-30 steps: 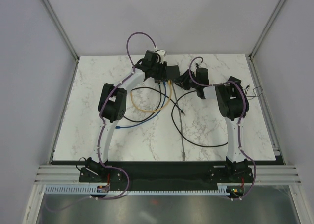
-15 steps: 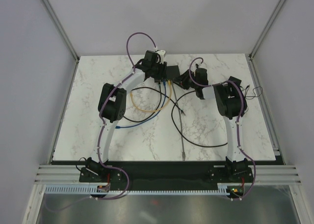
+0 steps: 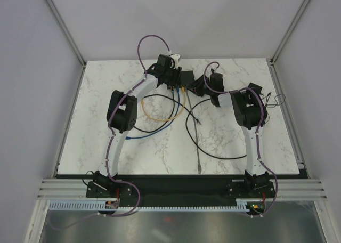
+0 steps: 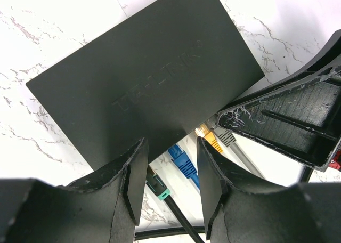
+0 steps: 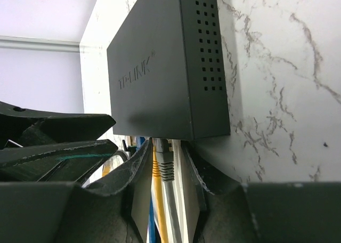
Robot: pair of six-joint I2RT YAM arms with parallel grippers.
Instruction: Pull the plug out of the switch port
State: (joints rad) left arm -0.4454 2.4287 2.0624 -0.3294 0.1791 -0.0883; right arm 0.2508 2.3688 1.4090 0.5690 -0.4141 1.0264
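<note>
So the switch (image 4: 149, 72) is lying flat on the white marble-pattern table (image 3: 106, 110), toward the far side around the middle, with both arms crowding in on it. It's a thin matte black rectangular box with raised lettering on the lid and a grid of tiny round vent holes down one short side. Its socket row is facing the near side, and four plugs are sitting in it.

The left gripper (image 4: 170, 184) is hovering over that near edge with its jaws standing apart and nothing clamped between them. Its fingers (image 4: 133, 179) are chunky, scuffed black plastic wedges. Down in the gap between them a ribbed blue plug (image 4: 183, 162) and a green plug (image 4: 157, 187) are showing. A yellow plug (image 4: 211, 140) is sitting just to the right of the blue one.

The right gripper (image 5: 165, 152) is coming in from the right, and its two scratched black fingers (image 5: 139, 179) are flanking the grey plug (image 5: 164, 163), the ribbed one nearest the vented side. The plug is seated in its port. The fingers are sitting very tight to it, but honestly I can't tell whether they're actually pinching it or just beside it.

From the top view, the yellow cable (image 3: 165, 115) is looping loosely on the marble near the switch, and the grey cable (image 3: 197, 142) is running almost straight toward the near edge.
</note>
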